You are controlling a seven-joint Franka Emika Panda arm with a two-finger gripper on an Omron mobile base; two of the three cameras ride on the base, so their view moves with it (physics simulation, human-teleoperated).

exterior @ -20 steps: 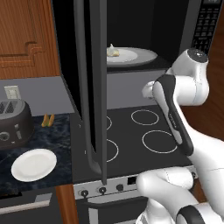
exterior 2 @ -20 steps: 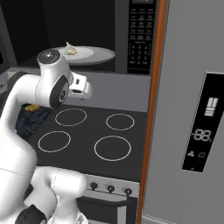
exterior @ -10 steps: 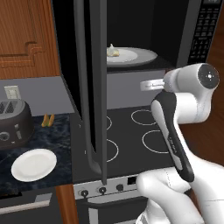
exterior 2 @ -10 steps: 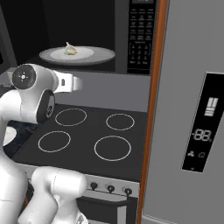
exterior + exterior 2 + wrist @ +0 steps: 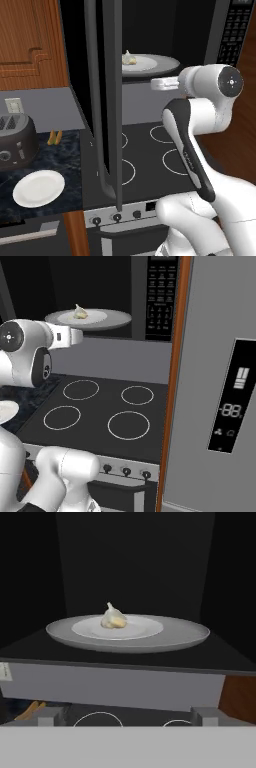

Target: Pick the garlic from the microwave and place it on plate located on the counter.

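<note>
Arm has swung up toward the garlic [image 5: 113,618]; hand [image 5: 128,716] spread wide, empty

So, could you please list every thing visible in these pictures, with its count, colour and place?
garlic: one, off-white, on a small white plate on the turntable dish inside the microwave.
turntable dish: one, greyish-white, on the microwave floor.
microwave: one, black, above the stovetop, door swung open.
plate: one, white, on the counter left of the stovetop.
counter: one, dark marbled, left of the stovetop.
toaster: one, grey-black, on the counter behind the plate.
orange-yellow sticks: a few, on the counter by the toaster.
stovetop: one, black with four white rings.
fridge panel: one, grey, far right.
tool: one, grey tips apart, facing the garlic, outside the microwave.
</note>
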